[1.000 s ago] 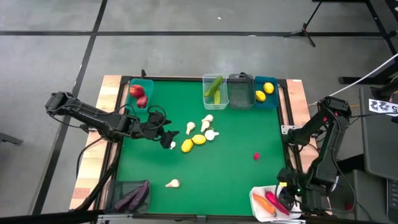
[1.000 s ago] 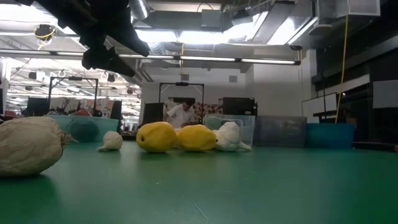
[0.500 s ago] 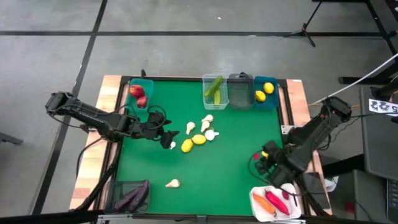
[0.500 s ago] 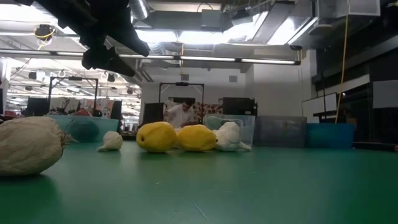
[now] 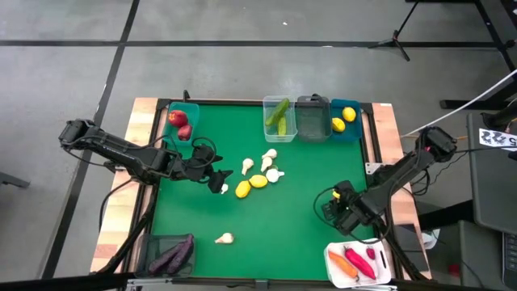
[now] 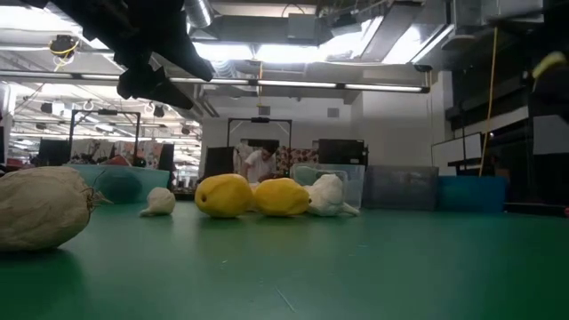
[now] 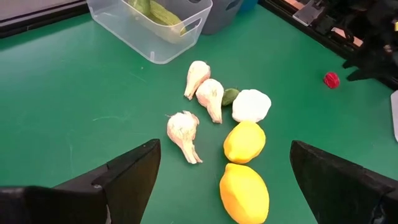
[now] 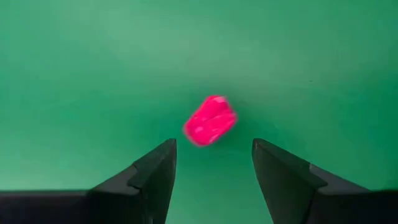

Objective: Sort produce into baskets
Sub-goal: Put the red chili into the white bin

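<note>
A small red-pink pepper [image 8: 210, 120] lies on the green table toward its right side, also seen in the left wrist view [image 7: 331, 79]. My right gripper [image 8: 214, 146] hangs open just above it, pointing steeply down, one finger to each side, touching nothing; it covers the pepper in the high view [image 5: 337, 212]. My left gripper [image 5: 216, 181] waits open above the table's left middle, beside two lemons [image 7: 244, 168] and several garlic bulbs [image 7: 208, 99]. One more garlic bulb [image 5: 224, 238] lies near the front.
Along the far edge stand a teal basket with apples [image 5: 182, 121], a clear one with cucumbers [image 5: 279, 117], a dark grey one [image 5: 312, 118] and a teal one with lemons [image 5: 346, 121]. A grey basket with eggplants [image 5: 172, 254] sits front left, a white one [image 5: 359, 263] front right.
My right gripper has swung from over the white basket toward the table's far edge and left, sinking and rolling, and now hangs over the red-pink pepper. The pepper has stayed where it was.
</note>
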Action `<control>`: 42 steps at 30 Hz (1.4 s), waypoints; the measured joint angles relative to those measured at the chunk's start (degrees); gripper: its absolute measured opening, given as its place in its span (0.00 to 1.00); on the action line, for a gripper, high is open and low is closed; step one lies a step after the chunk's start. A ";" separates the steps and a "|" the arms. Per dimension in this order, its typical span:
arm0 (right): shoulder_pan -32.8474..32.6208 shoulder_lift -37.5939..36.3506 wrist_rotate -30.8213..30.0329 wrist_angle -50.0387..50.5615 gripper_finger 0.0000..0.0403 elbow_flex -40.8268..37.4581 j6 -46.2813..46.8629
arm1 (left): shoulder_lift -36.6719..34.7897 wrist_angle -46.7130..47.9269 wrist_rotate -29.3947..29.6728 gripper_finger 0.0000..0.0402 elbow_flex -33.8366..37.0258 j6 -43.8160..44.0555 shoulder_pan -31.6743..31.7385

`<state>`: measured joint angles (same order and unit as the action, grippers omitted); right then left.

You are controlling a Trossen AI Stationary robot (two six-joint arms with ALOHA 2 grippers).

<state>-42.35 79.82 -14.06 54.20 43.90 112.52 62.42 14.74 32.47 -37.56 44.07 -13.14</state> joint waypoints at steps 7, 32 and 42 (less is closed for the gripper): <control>0.44 0.03 -1.31 -5.73 0.53 -4.47 2.07 | 0.01 0.02 0.00 0.87 0.02 -0.54 -0.01; 0.89 0.01 -3.52 -6.13 0.48 -6.16 8.80 | 0.01 -0.04 0.00 0.87 0.02 -0.57 -0.01; 0.87 2.85 -3.15 -6.50 0.29 -6.03 8.76 | 0.01 -0.22 0.00 0.87 0.02 -0.50 -0.01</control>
<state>-41.47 82.67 -17.22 47.70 37.87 121.27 62.43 14.52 32.47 -37.54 43.57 -13.15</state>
